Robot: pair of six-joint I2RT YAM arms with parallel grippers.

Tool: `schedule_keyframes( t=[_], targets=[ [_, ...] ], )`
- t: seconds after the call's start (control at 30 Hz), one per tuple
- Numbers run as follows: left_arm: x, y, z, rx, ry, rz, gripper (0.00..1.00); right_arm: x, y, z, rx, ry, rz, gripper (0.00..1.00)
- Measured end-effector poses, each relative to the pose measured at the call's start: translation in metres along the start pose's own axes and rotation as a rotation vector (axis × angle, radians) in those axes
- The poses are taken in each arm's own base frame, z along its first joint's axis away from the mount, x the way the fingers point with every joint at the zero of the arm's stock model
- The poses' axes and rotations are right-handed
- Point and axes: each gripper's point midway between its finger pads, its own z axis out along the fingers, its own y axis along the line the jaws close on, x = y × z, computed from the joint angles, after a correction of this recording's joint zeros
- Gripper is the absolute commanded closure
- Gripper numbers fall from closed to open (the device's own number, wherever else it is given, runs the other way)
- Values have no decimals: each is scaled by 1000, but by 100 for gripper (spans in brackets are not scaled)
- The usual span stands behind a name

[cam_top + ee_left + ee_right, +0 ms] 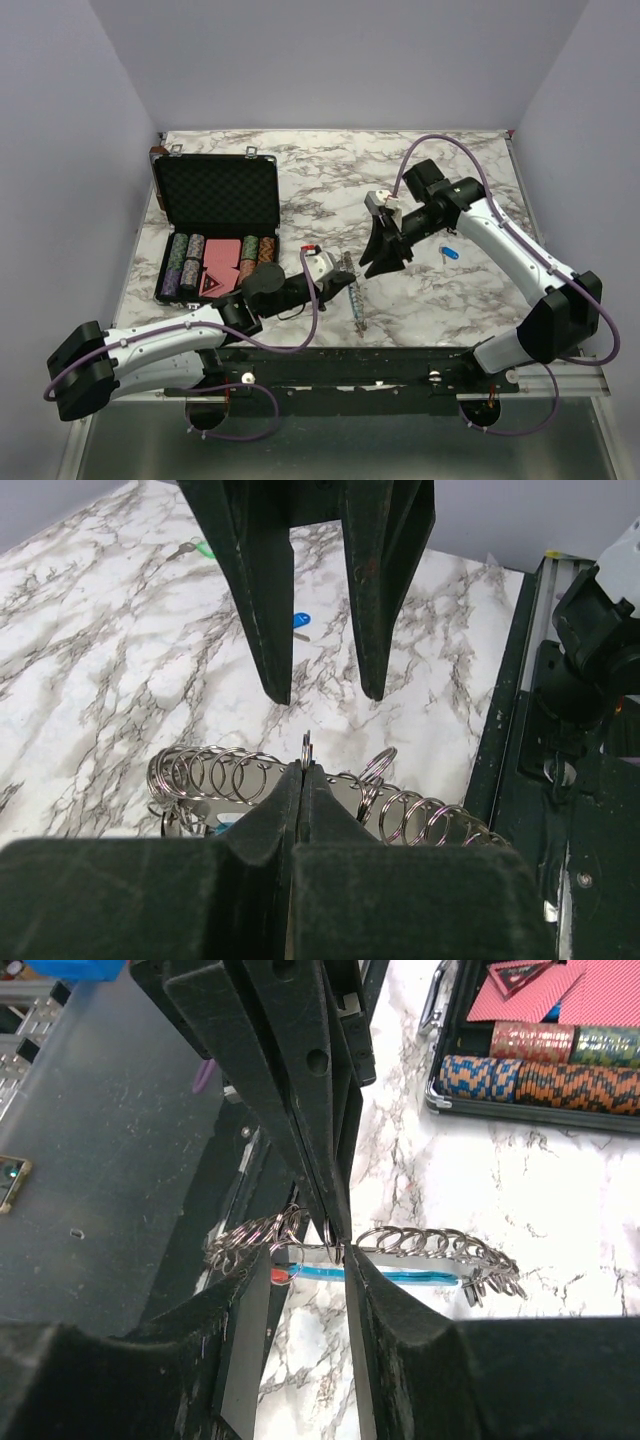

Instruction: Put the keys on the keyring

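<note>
The keyring [356, 298] is a grey strip with a light-blue stripe [410, 1274] and a row of steel split rings [215, 773]; it lies between the two arms. My left gripper [303, 770] is shut on one upright ring of the keyring [330, 1234]. My right gripper [305, 1252] stands open, its fingertips still short of that ring and just to the right of the strip. A red key head [277, 1276] shows at a ring under the strip's end. On the marble beyond lie the blue key [449, 252] and the green key [202, 549].
An open black foam-lined case [218, 195] with striped poker chips [186, 266] and red cards stands at the back left. The black rail [400, 368] runs along the table's near edge, close to the keyring. The grey walls close in three sides.
</note>
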Motion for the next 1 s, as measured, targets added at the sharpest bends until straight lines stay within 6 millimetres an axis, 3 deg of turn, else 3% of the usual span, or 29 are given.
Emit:
schedule_keyframes(
  t=[0.43,0.87,1.0],
  targets=[
    [-17,-3,-7,6,-135,-44,100,2,-5,2,19,-44,20,64],
    [-30,-5,-6,9,-187,-80,100,0,-2,5,-18,-78,10,83],
    [-29,-5,-5,10,-189,-90,100,-1,1,5,-28,-87,3,97]
  ],
)
